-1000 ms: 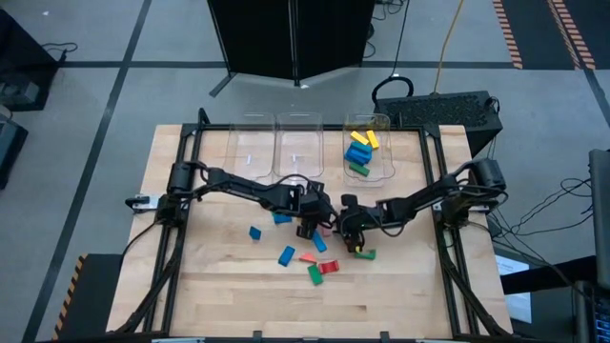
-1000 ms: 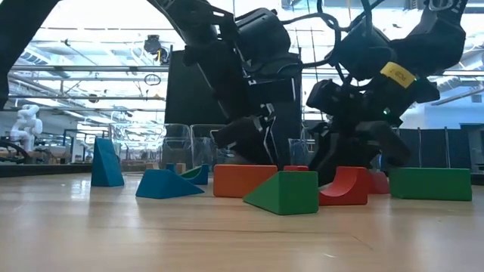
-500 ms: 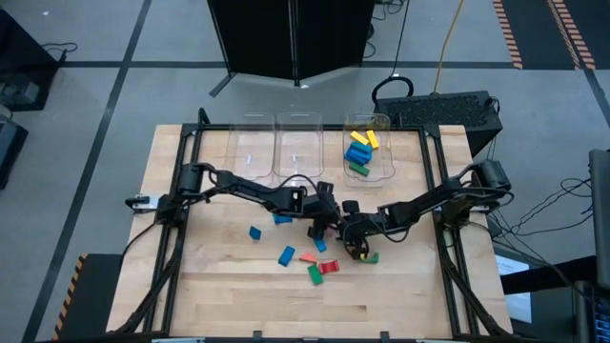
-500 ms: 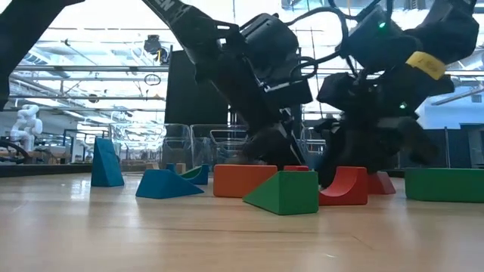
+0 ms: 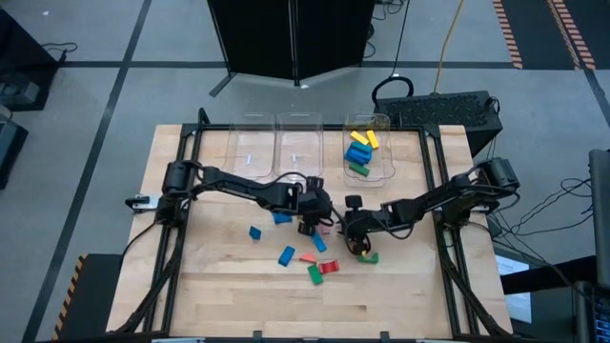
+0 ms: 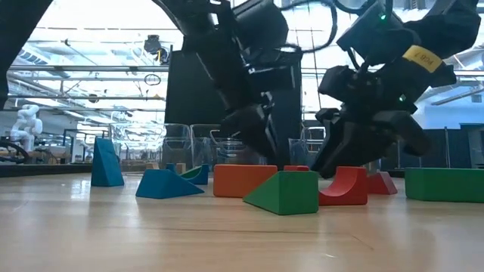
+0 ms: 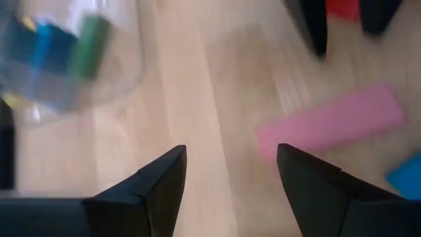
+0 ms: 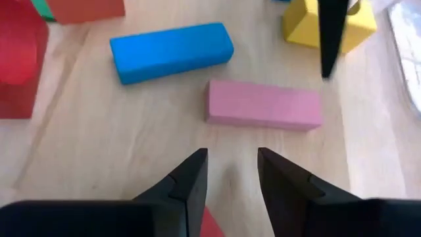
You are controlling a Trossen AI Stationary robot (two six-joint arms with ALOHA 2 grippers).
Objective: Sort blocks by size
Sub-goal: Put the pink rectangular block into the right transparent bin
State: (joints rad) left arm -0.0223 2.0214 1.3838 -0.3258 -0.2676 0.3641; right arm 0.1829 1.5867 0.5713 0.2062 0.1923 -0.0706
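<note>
Wooden desk (image 5: 219,286), from above: loose blocks (image 5: 307,259) lie scattered near its middle; of three clear bins (image 5: 300,143) at the far edge, only the right-hand one holds blocks, yellow, blue and green.
High view, arms: left pincer (image 5: 311,222) and right pincer (image 5: 355,236) both reach into the loose cluster, close to one another.
Low view: blue wedge (image 6: 163,183), orange block (image 6: 240,180), green wedge (image 6: 286,192), red arch (image 6: 345,187) and green bar (image 6: 443,183) rest on the desk, both arms hanging just behind them.
Left wrist view: fingers stand apart with nothing between them; a pink block (image 7: 331,128) lies just beyond on bare wood.
Right wrist view: fingers part-way open, gripping nothing; the same pink block (image 8: 264,104) lies ahead, a blue bar (image 8: 171,52) and a yellow block (image 8: 329,25) past it.
Progress: early, I judge; one bin partly filled, two look empty, roughly ten blocks left.
</note>
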